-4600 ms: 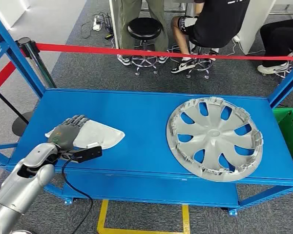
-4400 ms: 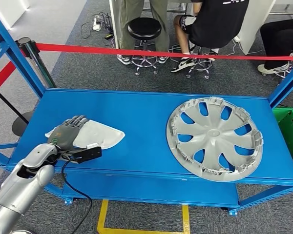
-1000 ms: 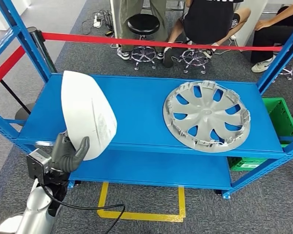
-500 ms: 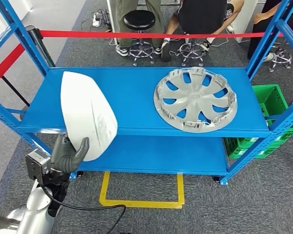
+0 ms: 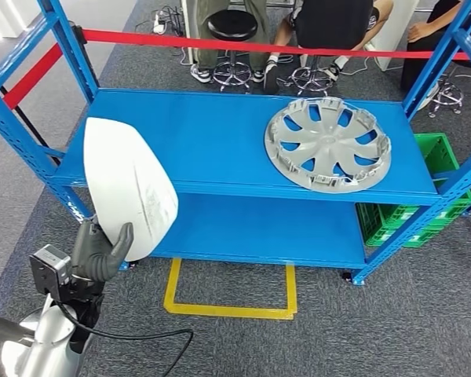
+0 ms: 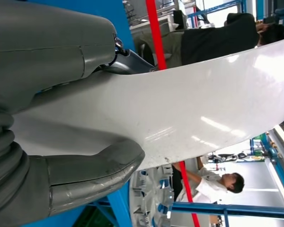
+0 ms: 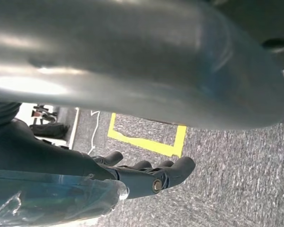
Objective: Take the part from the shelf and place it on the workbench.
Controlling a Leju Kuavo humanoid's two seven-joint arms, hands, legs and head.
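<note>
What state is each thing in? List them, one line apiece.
White part: off the shelf, gripped by its lower edge, upright.
Left hand: grips the white part.
Right hand: hangs above the carpet, holds nothing, fingers nearly straight.
Hubcap: lies flat on the upper shelf, untouched.
Blue shelf: carries the hubcap.
Green crate: on the floor beside the shelf, contents not visible.

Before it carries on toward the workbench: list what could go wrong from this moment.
1. The left hand grips the white part only at its lower edge; the tall, smooth panel stands upright above it and might slip or tip.
2. The part stands close to the blue shelf front edge, so turning might knock it.
</note>
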